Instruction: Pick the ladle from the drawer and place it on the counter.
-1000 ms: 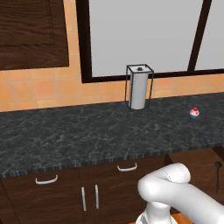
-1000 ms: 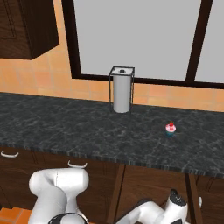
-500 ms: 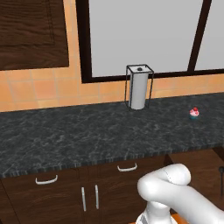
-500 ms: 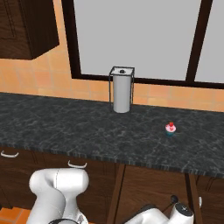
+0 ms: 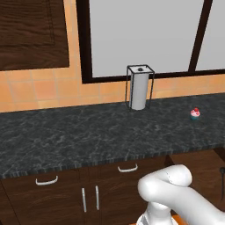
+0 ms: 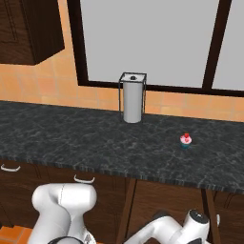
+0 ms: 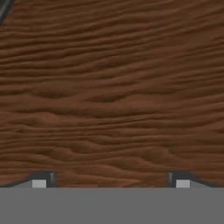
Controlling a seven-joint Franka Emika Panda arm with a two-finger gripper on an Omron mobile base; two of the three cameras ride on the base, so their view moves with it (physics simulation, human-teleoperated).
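The gripper [image 7: 110, 179] was spread wide, right up against a dark wood panel [image 7: 112, 87], so the ladle was hidden from my hand camera. The worktop [image 5: 88, 136] carried a paper towel holder [image 5: 139, 88] and a tiny cupcake [image 5: 195, 114].

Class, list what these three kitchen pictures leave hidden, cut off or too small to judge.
- Most drawer contents: hand view faces dark wood close up.
- Gripper: fingertips spread wide; rest cut by the bottom edge.
- Small pink-topped cupcake on the counter: too small to show fine detail.
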